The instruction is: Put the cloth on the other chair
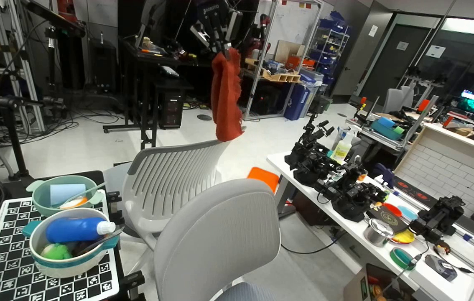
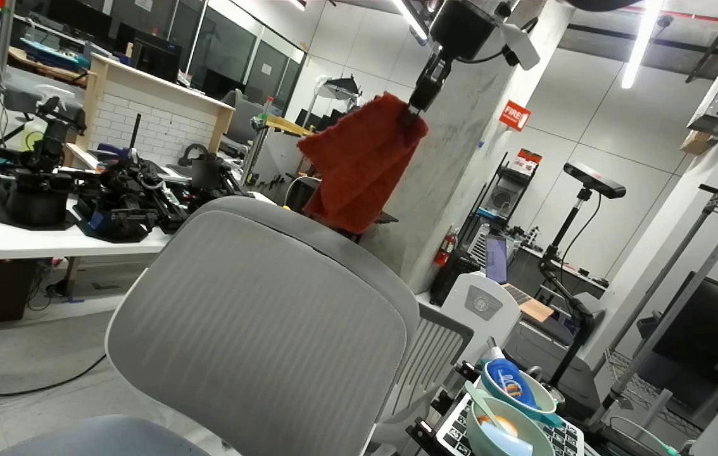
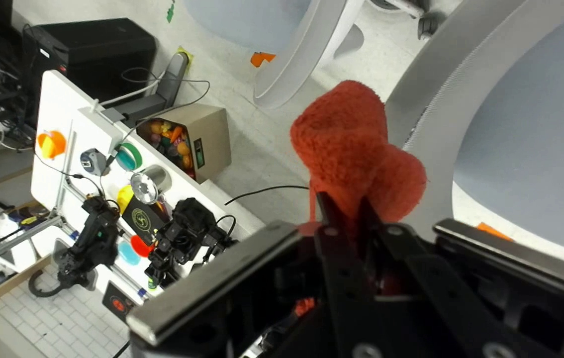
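Note:
The orange-red cloth hangs limp and folded in the air; it also shows in an exterior view and the wrist view. My gripper is shut on its upper part, also seen in an exterior view. In the wrist view, cloth lies between the fingertips. A grey chair with a smooth back stands beside a grey chair with a slatted back. The cloth's lower end overlaps the slatted back's top edge in that view; I cannot tell whether they touch.
A white table holds several small black arms, a metal pot and clutter. Two bowls with a blue bottle stand on a checkered board. A concrete pillar rises behind the cloth.

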